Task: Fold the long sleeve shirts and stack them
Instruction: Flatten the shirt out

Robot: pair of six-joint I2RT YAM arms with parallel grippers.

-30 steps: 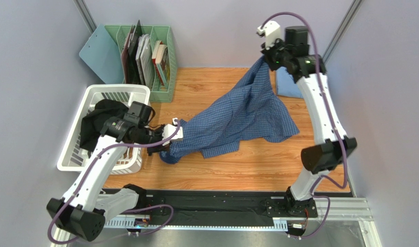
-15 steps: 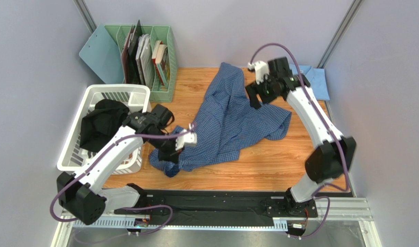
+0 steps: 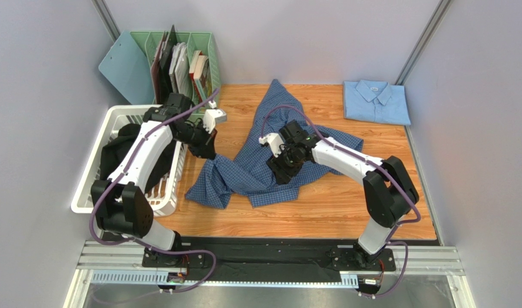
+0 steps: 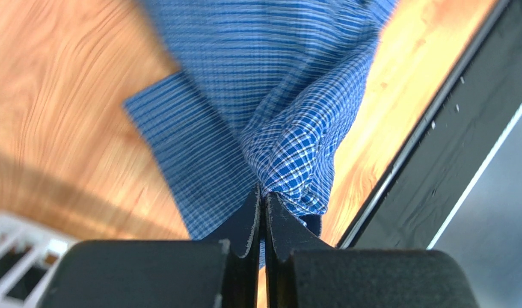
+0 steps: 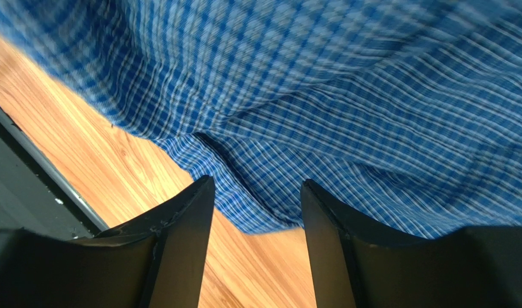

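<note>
While the left pincer (image 4: 263, 204) pinches the checked shirt (image 4: 289, 122), the right pincer (image 5: 257, 192) stands spread.

No legible text, brand, number or sign in any view, spines of the books (image 3: 200, 72) in the green file rack (image 3: 204, 119), upper left of the top view, too small to read.

Mid-blue checked shirt (image 3: 244, 172); pale sky-blue shirt (image 3: 376, 101)
</note>
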